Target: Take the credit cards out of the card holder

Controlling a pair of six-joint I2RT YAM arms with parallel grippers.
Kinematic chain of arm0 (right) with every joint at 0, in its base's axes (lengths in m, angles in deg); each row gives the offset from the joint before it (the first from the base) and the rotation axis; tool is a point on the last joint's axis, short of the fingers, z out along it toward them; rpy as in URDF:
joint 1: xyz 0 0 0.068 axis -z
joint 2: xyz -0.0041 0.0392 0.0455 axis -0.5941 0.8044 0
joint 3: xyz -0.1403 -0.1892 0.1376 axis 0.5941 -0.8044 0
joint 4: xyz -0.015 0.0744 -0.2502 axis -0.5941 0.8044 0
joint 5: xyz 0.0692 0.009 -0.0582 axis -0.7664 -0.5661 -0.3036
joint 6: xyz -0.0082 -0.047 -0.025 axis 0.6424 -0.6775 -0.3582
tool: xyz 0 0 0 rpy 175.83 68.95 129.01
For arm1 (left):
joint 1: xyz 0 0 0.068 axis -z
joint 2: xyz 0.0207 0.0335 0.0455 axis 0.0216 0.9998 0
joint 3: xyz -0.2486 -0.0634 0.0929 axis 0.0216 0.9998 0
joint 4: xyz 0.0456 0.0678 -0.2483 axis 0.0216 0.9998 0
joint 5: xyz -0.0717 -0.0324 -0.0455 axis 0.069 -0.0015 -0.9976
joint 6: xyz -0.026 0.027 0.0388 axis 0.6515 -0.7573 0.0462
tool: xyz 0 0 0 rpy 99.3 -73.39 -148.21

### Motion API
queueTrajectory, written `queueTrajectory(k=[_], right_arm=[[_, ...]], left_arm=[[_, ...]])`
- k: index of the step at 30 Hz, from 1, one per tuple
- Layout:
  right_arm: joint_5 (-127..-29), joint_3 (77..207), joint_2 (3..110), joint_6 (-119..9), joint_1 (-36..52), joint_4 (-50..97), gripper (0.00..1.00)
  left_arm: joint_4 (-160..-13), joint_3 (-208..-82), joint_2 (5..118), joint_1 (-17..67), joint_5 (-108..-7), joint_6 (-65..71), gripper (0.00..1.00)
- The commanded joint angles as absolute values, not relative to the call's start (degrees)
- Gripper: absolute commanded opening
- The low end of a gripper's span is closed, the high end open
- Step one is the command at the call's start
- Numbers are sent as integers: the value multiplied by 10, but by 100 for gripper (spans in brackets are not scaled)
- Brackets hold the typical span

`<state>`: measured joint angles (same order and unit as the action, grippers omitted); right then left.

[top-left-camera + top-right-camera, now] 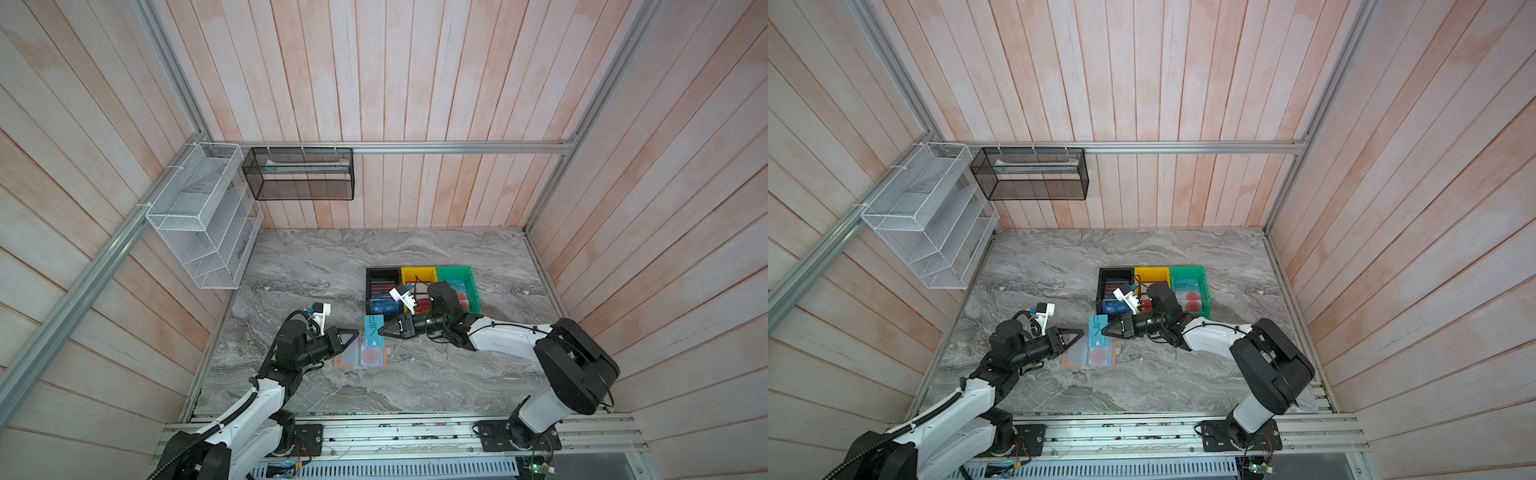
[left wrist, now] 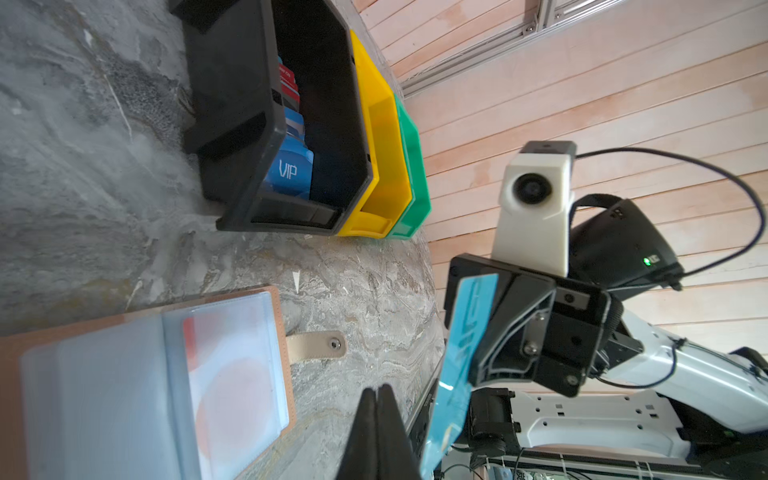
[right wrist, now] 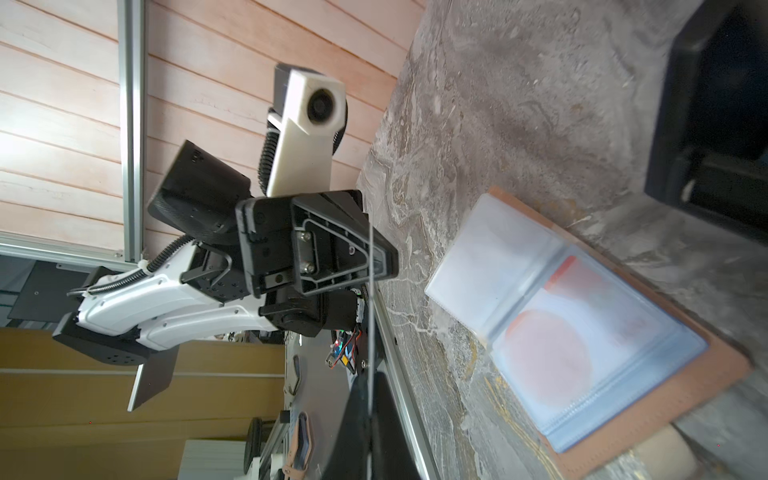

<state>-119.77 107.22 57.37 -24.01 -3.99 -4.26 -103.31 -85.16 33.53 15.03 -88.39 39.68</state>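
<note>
a grey marble tabletop (image 1: 332, 266) is shown from above, enclosed by pale wooden plank walls (image 1: 415, 83). a white wire rack (image 1: 195, 216) and a black mesh basket (image 1: 299, 174) are hung on the walls at the far left corner. two black-and-white robot arms are stretched from the near edge towards the middle of the table, with their tips pointed at each other and near together.

three plastic bins are set side by side just beyond the arms: a black bin (image 1: 382, 274), a yellow bin (image 1: 417, 275) and a green bin (image 1: 455, 272). blue and red cards (image 2: 291, 166) marked "vip" are stacked in the black bin. the yellow bin is partly hidden by the right arm.

the card holder (image 1: 360, 358) is laid open and flat on the table, in front of the black bin and under the two gripper tips in both top views. a tan cover and clear bluish sleeves are shown. a pale card (image 1: 371, 354) with a red circle is seen inside one sleeve.

the right gripper (image 1: 382, 331) is clamped on a teal card (image 1: 373, 327), which is pinched by one edge and held over the far end of the holder.

the left gripper (image 1: 355, 333) is closed tight with nothing between its jaws, its tip just beside the teal card. whether it touches the holder cannot be told.

a small snap tab (image 2: 316, 347) is laid flat on the table off the holder's edge.
</note>
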Motion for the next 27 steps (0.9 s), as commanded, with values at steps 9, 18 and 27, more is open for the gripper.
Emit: queueTrajectory(k=[9, 18, 27], right_arm=[[-866, 916, 261, -25, 69, -32, 0], [-724, 920, 187, 13, 119, 80, 0], [-645, 957, 267, 122, 136, 120, 0]], left_arm=[[-1011, -860, 373, 148, -856, 365, 4], [-1028, -858, 396, 149, -856, 371, 4], [-999, -860, 372, 149, -844, 366, 4]])
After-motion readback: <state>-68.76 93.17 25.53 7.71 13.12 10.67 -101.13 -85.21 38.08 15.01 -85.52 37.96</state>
